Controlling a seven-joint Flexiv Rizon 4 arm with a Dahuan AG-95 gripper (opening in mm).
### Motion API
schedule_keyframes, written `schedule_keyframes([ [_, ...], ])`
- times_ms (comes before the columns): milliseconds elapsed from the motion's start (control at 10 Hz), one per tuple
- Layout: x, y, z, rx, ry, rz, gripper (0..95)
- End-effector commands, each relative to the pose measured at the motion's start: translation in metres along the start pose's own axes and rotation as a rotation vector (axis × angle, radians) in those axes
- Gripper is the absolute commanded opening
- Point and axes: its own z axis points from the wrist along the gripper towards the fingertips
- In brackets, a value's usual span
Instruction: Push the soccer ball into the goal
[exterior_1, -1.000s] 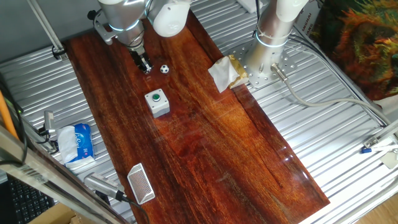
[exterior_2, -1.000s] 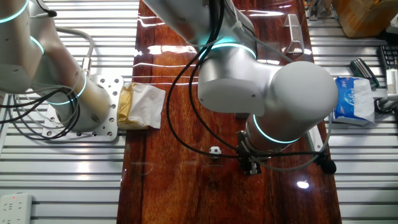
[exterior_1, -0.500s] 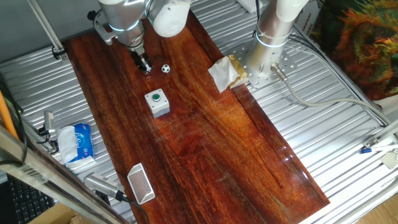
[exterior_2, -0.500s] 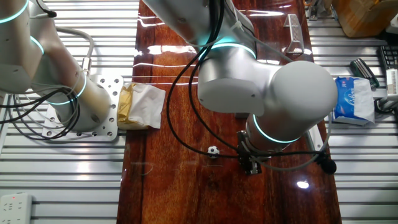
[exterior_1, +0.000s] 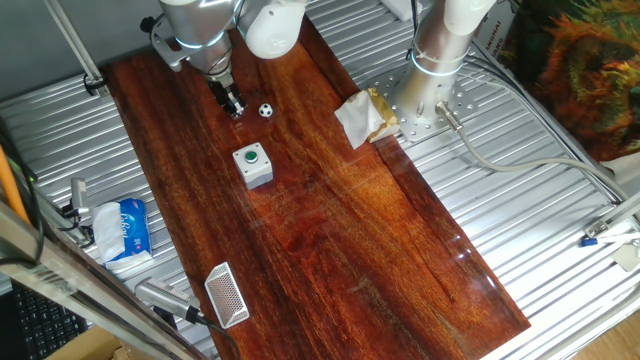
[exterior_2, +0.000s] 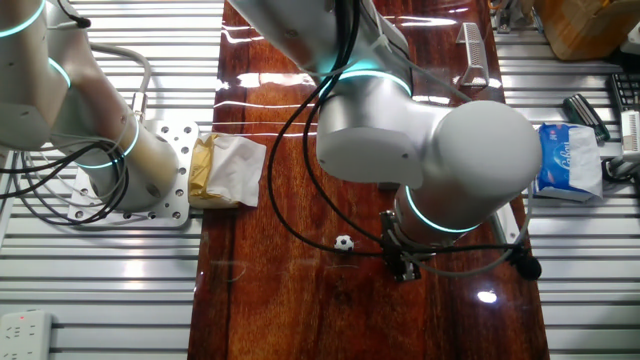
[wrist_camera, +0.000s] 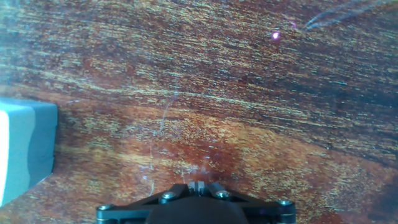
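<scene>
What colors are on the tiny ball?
The soccer ball is white with black patches, best seen in the fixed view with the button box.

arm: reaches down steeply over the far end of the tabletop
gripper: fingers pressed together, tips at the wood

A glossy dark wooden desk lies across ribbed metal slats; lamp glare glints on its surface near one edge.

bright, even overhead light; white glare streaks on the glossy wooden tabletop; hand view soft, slightly blurred.
</scene>
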Motion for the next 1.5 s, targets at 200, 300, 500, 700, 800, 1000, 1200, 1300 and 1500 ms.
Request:
schedule_keyframes([
  [200, 0.001, 0.000, 0.000, 0.009, 0.019, -0.058, 0.0],
  [300, 0.001, 0.000, 0.000, 0.006, 0.038, -0.062, 0.0],
  [500, 0.001, 0.000, 0.000, -0.002, 0.075, -0.049, 0.0],
  [700, 0.001, 0.000, 0.000, -0.009, 0.074, -0.047, 0.0],
  [800, 0.001, 0.000, 0.000, -0.008, 0.079, -0.047, 0.0],
  [1000, 0.001, 0.000, 0.000, -0.008, 0.083, -0.057, 0.0],
  [1200, 0.006, -0.001, -0.001, -0.008, 0.091, -0.042, 0.0],
  [1300, 0.013, -0.002, 0.000, -0.013, 0.100, -0.028, 0.0],
  [1500, 0.032, -0.005, 0.002, -0.030, 0.126, -0.011, 0.0],
])
